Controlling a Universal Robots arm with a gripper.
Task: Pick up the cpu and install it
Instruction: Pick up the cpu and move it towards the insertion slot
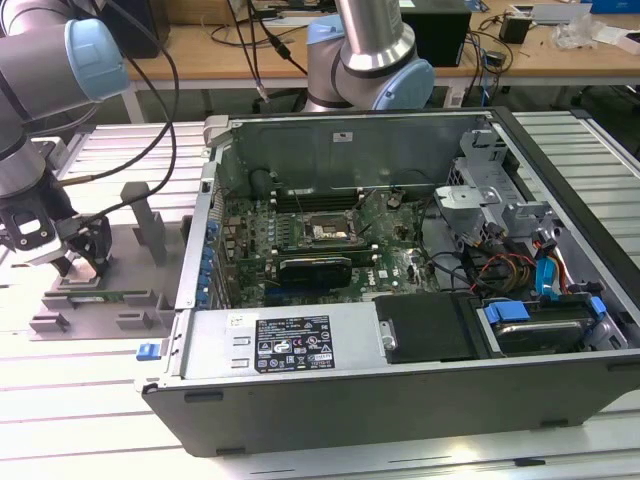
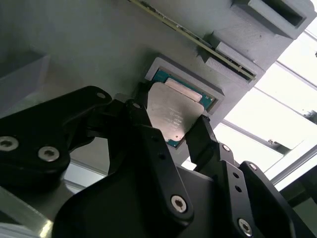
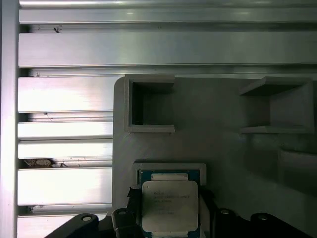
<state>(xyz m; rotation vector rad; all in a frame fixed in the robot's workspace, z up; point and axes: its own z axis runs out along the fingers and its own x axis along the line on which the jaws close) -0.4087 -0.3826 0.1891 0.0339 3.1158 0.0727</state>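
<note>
Grey plastic holder (image 1: 95,300) on the worktop (image 1: 80,400), outside the computer case (image 1: 450,400); cradles the cpu (image 2: 173,111) in its square pocket. Pinched there at two opposite edges by the gripper (image 2: 172,121), narrowed to chip width. Not raised yet; socket (image 1: 322,232) apparently unfilled, install undone.

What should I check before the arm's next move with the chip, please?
1. The hand lined up over the chip: ok in both wrist views.
2. The chip lying flat in the pocket of the grey holder: ok.
3. Firm hold on the chip: cannot tell.
4. Lid off the computer case: ok, the board is exposed.
5. The socket on the board open and empty: cannot tell from the exterior view.
</note>
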